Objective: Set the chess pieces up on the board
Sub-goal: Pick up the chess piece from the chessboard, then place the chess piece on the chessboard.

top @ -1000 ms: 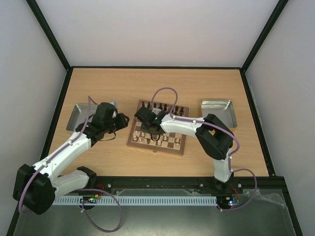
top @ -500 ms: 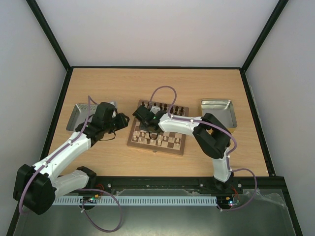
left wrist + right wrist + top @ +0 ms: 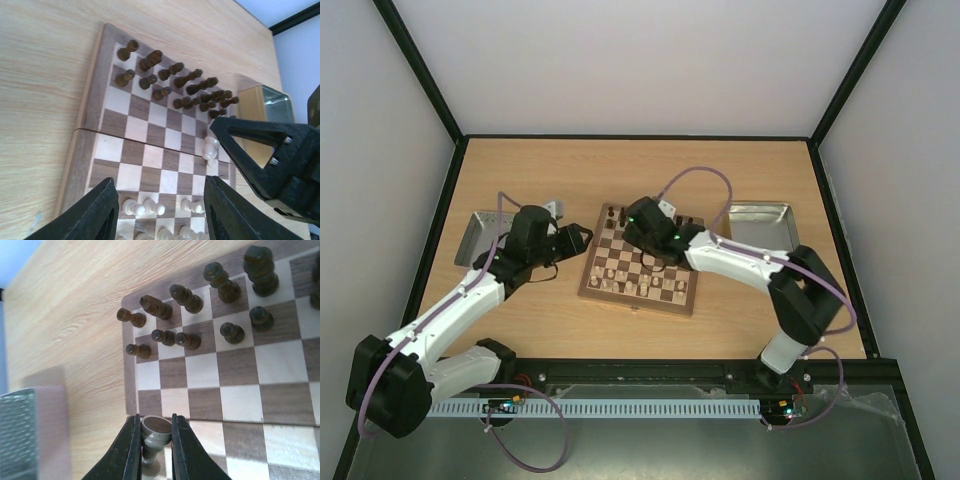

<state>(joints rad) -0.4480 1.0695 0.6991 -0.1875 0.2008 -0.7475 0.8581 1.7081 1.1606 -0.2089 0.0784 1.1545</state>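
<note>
— Pale chess piece (image 3: pixel 150 450), who has it?
— The right fingers (image 3: pixel 154 421). They are pinched tight on it, one on each side of its round end. I cannot tell if it touches the board (image 3: pixel 225 375).
— And the left fingers (image 3: pixel 160 190)?
— They stand partly open with nothing in them. Down between them you can see pale pieces (image 3: pixel 150 206) on the board's near rows.
— What is around the pale one?
— The dark pieces (image 3: pixel 200 305) stand in two rows at the far edge of the board, well apart from it.
— Does anything get in the way?
— Yes. From above, the right arm (image 3: pixel 740 262) reaches over the board and hides some of the dark pieces. In the left wrist view the black right fingers cover a corner of the board. One pale piece (image 3: pixel 210 147) shows just beside them there.
— Where is the board?
— It lies in the middle of the wooden table (image 3: pixel 740 170). A grey metal tray (image 3: pixel 480 238) sits on its left and another tray (image 3: pixel 765 228) on its right. The left fingers hang just off the board's left edge.
</note>
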